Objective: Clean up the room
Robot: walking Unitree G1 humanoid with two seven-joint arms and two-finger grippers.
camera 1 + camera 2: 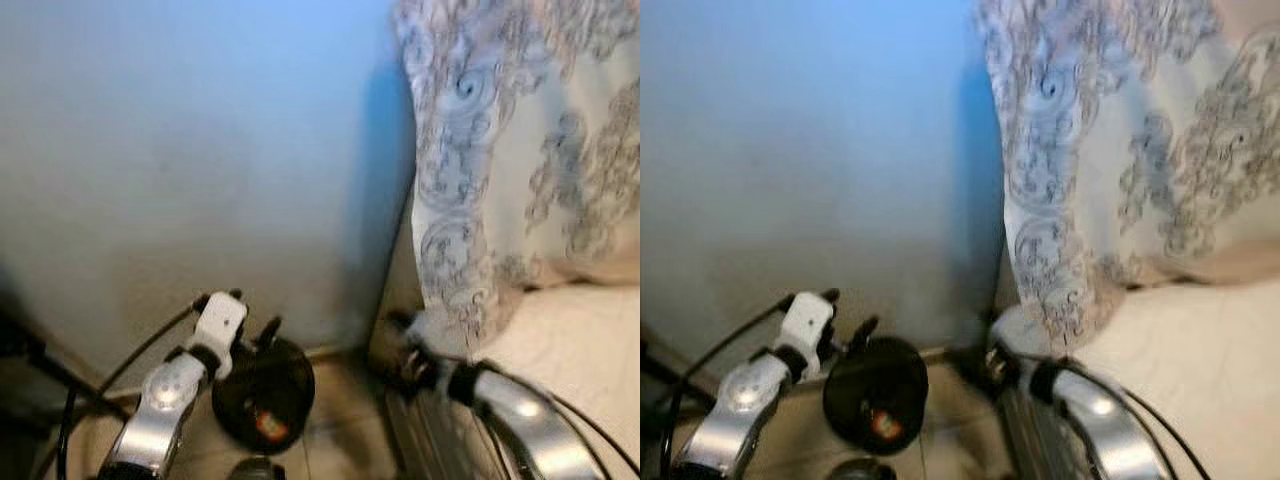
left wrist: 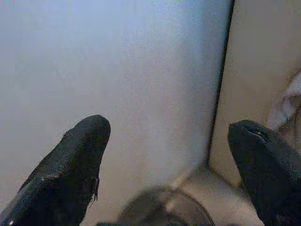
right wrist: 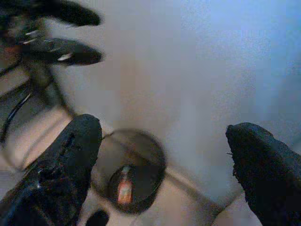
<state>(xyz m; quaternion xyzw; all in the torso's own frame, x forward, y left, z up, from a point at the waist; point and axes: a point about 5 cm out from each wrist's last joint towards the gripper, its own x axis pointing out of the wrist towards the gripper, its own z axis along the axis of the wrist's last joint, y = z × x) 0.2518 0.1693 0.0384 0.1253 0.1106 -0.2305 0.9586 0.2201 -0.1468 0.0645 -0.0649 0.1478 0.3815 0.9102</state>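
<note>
Blue wall (image 1: 190, 150), black bin (image 1: 265, 392), grey-swirl white bedding (image 1: 520, 150).

The right hand (image 3: 164, 165) hangs with its two black fingers (image 3: 66, 165) spread wide. Between them, a round black bin (image 3: 134, 172) stands on the floor against a pale wall (image 3: 197, 80). Inside it lies a small red-labelled item (image 3: 124, 190).

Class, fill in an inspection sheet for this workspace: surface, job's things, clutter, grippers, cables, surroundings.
Surface: tiled floor, beige.
Job's things: black waste bin on the floor by the wall, with a small red and white item inside.
Clutter: nothing seen.
Grippers: left gripper open, empty, above the bin; right gripper open, empty.
Cables: black cables along both arms.
Surroundings: pale wall; patterned fabric hanging at right over a cream bed surface.
</note>
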